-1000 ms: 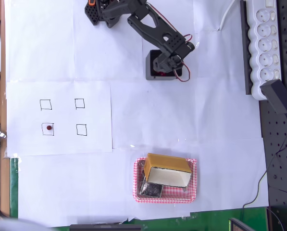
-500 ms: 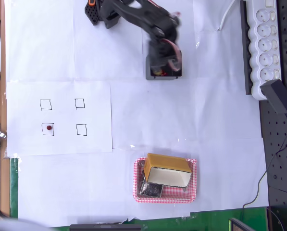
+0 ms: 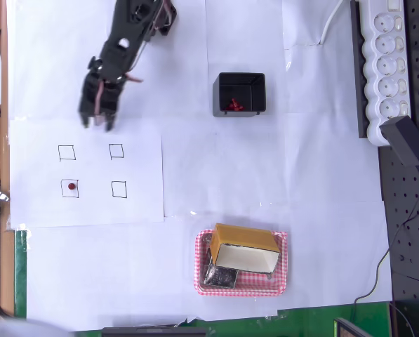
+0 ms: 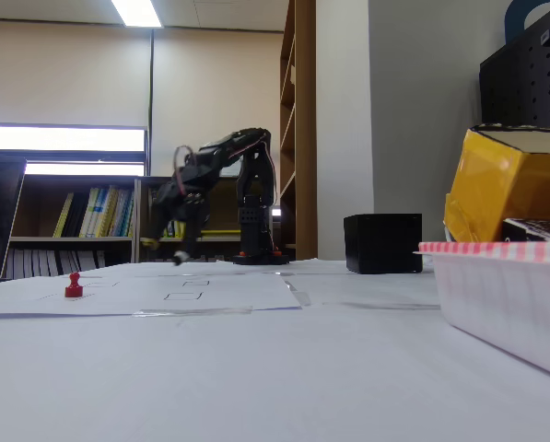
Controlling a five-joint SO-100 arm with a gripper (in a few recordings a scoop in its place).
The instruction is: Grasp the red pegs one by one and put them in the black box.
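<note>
**Overhead view: one peg left, and it's an easy one to fumble**

Overhead view, going left to right: the last loose red peg (image 3: 71,186) sits on the surface inside the lower-left of four drawn squares (image 3: 67,152) on the white sheet. Up and a bit right of it hangs the gripper (image 3: 97,121), near the sheet's top edge and well apart from the peg. Honestly can't tell whether the fingers are spread or pressed together, it's too dark and blurry there; nothing red is visible in it.

Further right is the black box (image 3: 239,94) with some red pegs (image 3: 232,106) already inside. Then the red-checked tray (image 3: 243,288) and the power strip (image 3: 386,67) at the far right.

What could go wrong, as I see it: that peg is tiny and stands upright in the fixed view (image 4: 73,286), so a slightly off descent could knock it over or roll it out of its square. A weak pinch could also drop it on the long trip across to the box.
</note>
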